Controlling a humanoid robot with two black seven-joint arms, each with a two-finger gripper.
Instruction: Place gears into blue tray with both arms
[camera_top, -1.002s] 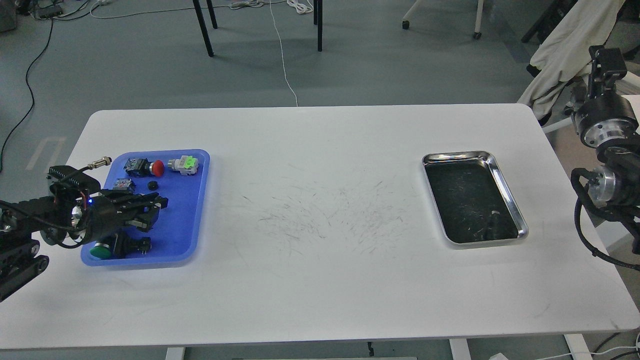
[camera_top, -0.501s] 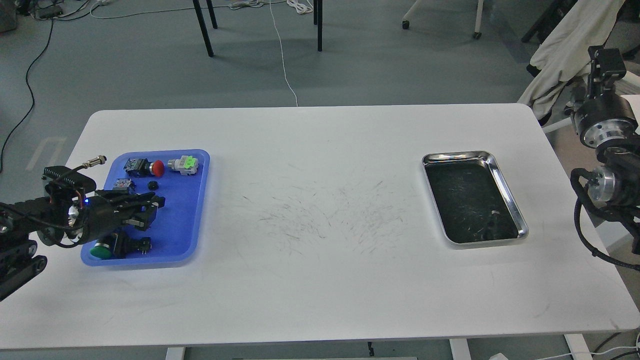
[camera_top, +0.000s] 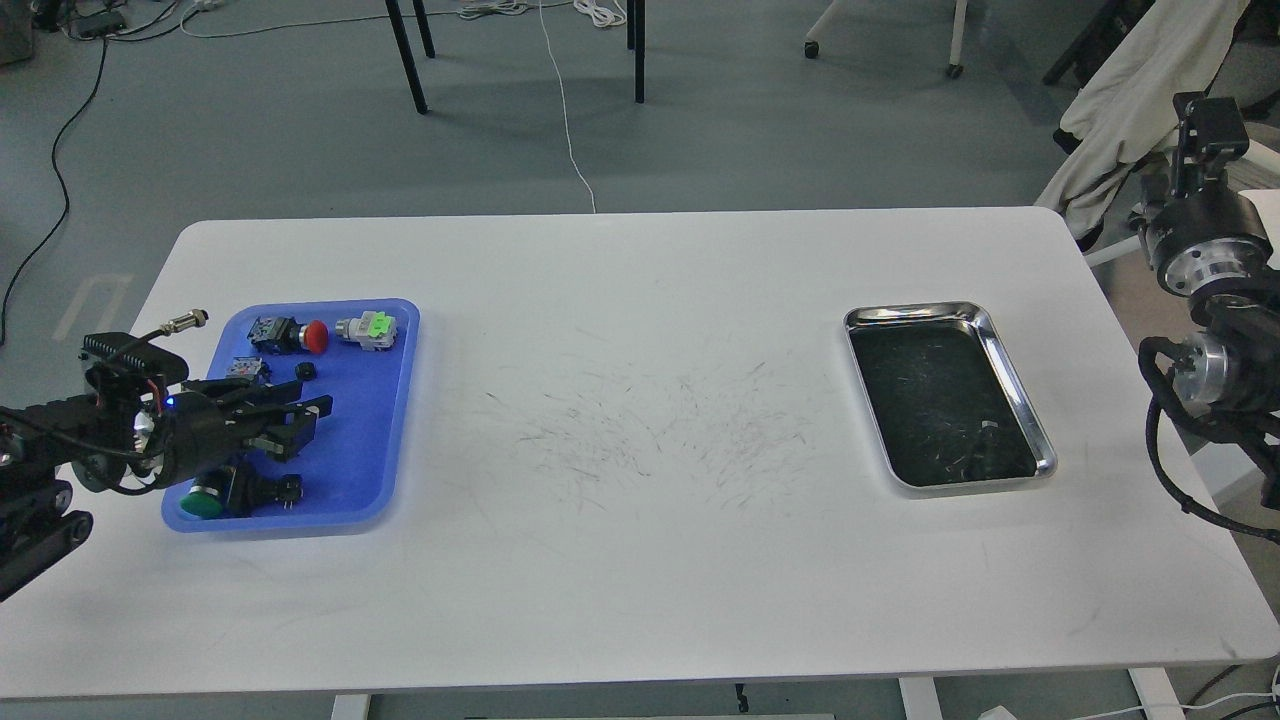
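The worktop (camera_top: 640, 560) is a white, smooth rectangle with rounded corners, and it has many thin dark scratches in the middle. At its left side lies the blue tray (camera_top: 375, 440), a flat plastic rectangle with rounded corners and a low rim. Inside it are a switch with a red cap (camera_top: 290, 334), a silver part with a green top (camera_top: 367, 329), a small blue-grey block (camera_top: 245, 368) and a switch with a green cap (camera_top: 235, 493). Only 1 gear (camera_top: 305, 371) is visible; it is a tiny black round disc in the far part of the tray, just beyond the left gripper (camera_top: 305, 414). This gripper is over the tray, and its 2 black fingers stand a little apart with nothing between them. At the right side lies a shiny steel tray (camera_top: 1010, 375) with a dark, scratched inside. The right gripper (camera_top: 1205, 135) is beyond the right edge of the worktop; it is small and dark, so I cannot tell how its fingers stand.
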